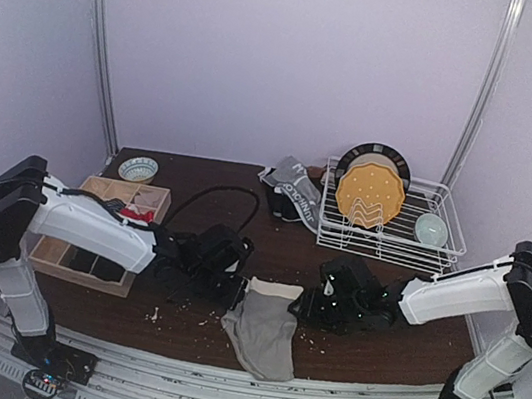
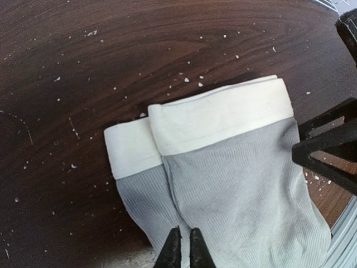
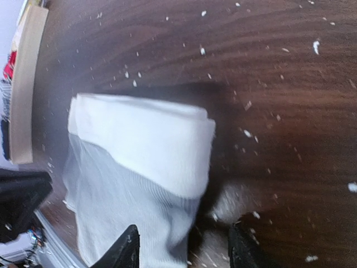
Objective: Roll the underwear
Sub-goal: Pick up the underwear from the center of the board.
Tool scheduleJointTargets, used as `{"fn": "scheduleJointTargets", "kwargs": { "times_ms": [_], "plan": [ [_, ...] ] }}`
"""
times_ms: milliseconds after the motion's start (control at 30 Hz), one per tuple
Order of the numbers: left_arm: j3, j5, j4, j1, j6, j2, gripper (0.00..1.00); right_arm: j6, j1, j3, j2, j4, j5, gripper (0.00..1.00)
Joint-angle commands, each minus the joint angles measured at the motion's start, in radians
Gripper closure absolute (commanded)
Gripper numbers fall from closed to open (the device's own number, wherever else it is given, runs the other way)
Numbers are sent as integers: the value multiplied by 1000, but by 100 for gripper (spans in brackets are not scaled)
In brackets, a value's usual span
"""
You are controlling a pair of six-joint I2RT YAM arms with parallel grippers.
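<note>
Before the dish rack (image 1: 390, 250) holding a plate (image 1: 370, 194) and bowl (image 1: 431, 229), underwear (image 1: 260, 330) lies lengthwise, waistband toward it; left tool (image 2: 182, 237) pinched together, right tool (image 3: 184, 245) spread.

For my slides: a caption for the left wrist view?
Grey underwear with white waistband lies on the crumb-flecked brown table, the left gripper over it, jaws together.

Around grey underwear (image 1: 260, 332): 12 o'clock is bare table (image 1: 284, 248) up to the pile of briefs (image 1: 291, 191). Left gripper (image 1: 237, 292) blocks 9, right gripper (image 1: 303, 312) blocks 3. Wooden tray (image 1: 54, 257) at 10, dish rack (image 1: 389, 234) at 1.
</note>
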Motion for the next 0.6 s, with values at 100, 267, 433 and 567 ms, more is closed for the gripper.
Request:
{"fn": "scheduleJointTargets", "kwargs": {
  "times_ms": [100, 267, 433, 567],
  "plan": [
    [-36, -25, -4, -5, -10, -54, 94, 12, -49, 18, 101, 123, -123, 75],
    [-46, -17, 17, -5, -1, -53, 93, -49, -50, 56, 60, 17, -102, 100],
    [-51, -23, 33, -5, -3, -35, 94, -131, -49, 161, -9, -289, 7, 100],
    [-60, -31, 46, -5, -8, -35, 94, -151, -39, 218, -36, -422, 56, 100]
  ]
}}
